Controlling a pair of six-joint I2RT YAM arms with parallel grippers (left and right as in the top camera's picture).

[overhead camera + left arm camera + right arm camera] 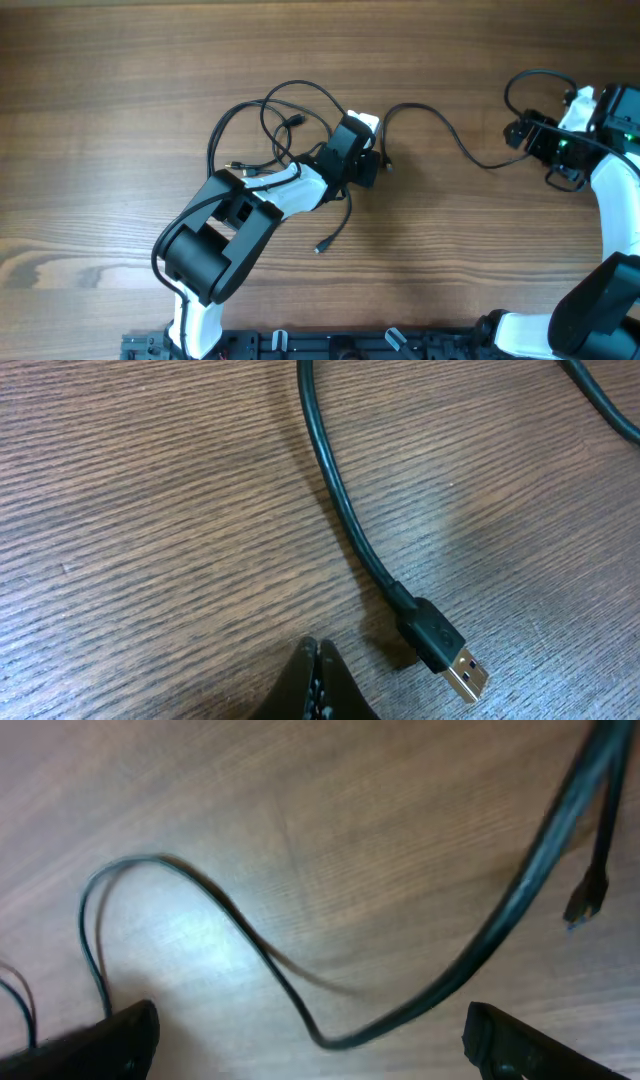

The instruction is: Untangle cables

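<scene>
overhead view first: the left arm (240,215) starts at the near edge of the worktop (100,80) and leans up and to the right, elbow bent, with its wrist parked right over the cables (213,140). those are thin black cords, a few loose loops crossing each other just left of the wrist. one end (320,248) trails out below it toward the near side. on its wrist cam the left claw (314,660) is pressed together with nothing visible between the tips. a usb plug (440,645) with a metal tip lies flat on the wood just right of it. a single long strand (455,140) wanders rightward from the pile over to the right arm (610,200), which is folded up at the far right edge. the right claw (312,1020) is spread wide and the strand sags between its fingers (100,1040). it's blurry, so i can't tell if it touches either one. a tiny plug (585,905) shows at upper right there.
</scene>
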